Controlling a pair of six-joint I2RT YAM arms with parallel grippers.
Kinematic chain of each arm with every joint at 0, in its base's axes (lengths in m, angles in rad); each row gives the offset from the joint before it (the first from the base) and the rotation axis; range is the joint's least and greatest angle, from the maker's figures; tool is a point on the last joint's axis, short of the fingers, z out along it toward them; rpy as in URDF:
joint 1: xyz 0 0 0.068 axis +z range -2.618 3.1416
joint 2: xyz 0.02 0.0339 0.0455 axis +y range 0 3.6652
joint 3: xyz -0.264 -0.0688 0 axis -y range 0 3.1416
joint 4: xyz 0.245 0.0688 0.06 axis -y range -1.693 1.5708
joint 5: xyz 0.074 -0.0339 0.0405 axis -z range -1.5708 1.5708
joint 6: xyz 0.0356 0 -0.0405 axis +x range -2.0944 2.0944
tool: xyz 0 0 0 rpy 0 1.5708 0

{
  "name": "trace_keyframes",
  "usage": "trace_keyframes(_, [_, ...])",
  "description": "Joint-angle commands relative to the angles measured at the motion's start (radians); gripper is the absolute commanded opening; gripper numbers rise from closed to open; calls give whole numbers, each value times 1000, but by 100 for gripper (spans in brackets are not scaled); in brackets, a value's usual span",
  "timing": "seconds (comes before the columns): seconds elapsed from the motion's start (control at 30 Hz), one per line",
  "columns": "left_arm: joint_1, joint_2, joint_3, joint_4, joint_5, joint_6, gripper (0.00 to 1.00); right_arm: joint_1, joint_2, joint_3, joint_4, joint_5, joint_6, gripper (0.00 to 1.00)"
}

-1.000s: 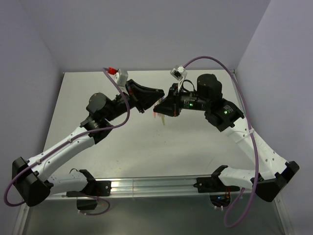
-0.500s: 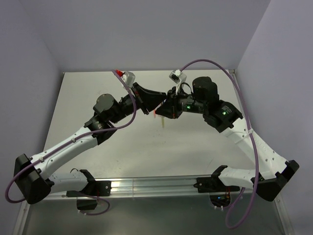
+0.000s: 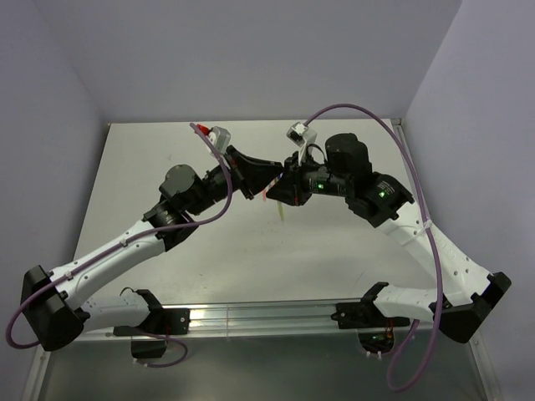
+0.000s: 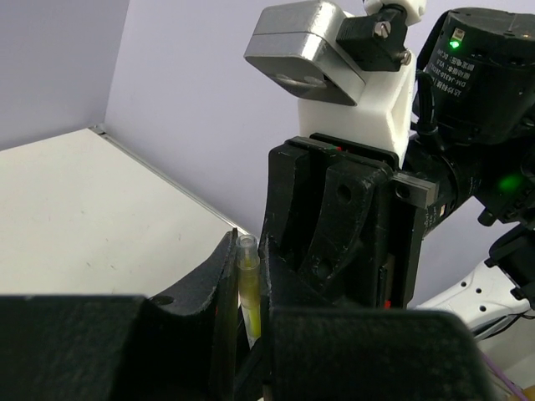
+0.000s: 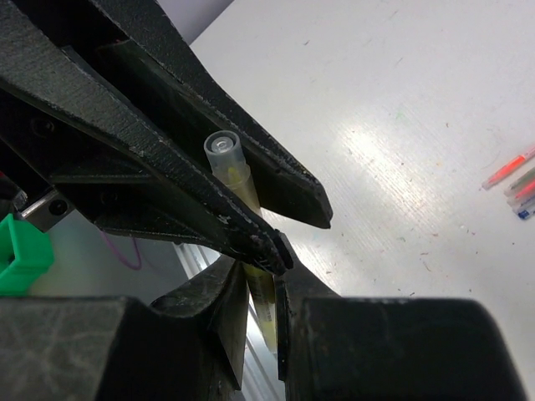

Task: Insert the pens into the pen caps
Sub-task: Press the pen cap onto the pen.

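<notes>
- Yellow pen [image 4: 248, 288] hangs in the air above the far middle of the table [image 3: 209, 259], pinched from two sides
- Since a second ago the left gripper [image 3: 269, 173] has sunk a little; its tips still overlap the right gripper [image 3: 276, 190]
- Both pairs of jaws stand narrow, each clamped on the pen's shaft
- This looks like a mid-air mating or hand-over; I cannot tell whether the clear tubular end [image 5: 223, 149] is a seated cap
- Long axis is steep, near upright: clear end up, the other end pointing down at the table
- Other pens [image 5: 512, 180] lie on the table, close together
</notes>
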Motion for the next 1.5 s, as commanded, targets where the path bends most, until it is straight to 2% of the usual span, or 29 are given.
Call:
trace_keyframes(0.0, [-71,-24,-96,-352,230,19,0,-66,-53,137,387,291,15,0])
trace_keyframes(0.4, [-71,-56,-181,-367,207,4,0,-68,-39,166,370,305,8,0])
trace_keyframes(1.1, [-149,5,-288,-222,195,-85,0,-68,-4,235,357,308,-11,0])
trace_keyframes(1.2, [-149,-16,-267,-249,173,-81,0,-68,7,245,335,281,-11,0])
trace_keyframes(1.33, [-128,-44,-149,-330,57,-44,0,-68,6,223,323,143,6,0])
trace_keyframes(1.37, [-120,-58,-130,-341,38,-44,1,-68,3,218,320,114,6,0])
trace_keyframes(1.47, [-76,-88,-64,-353,-35,-53,18,-68,-14,181,317,-1,32,0])
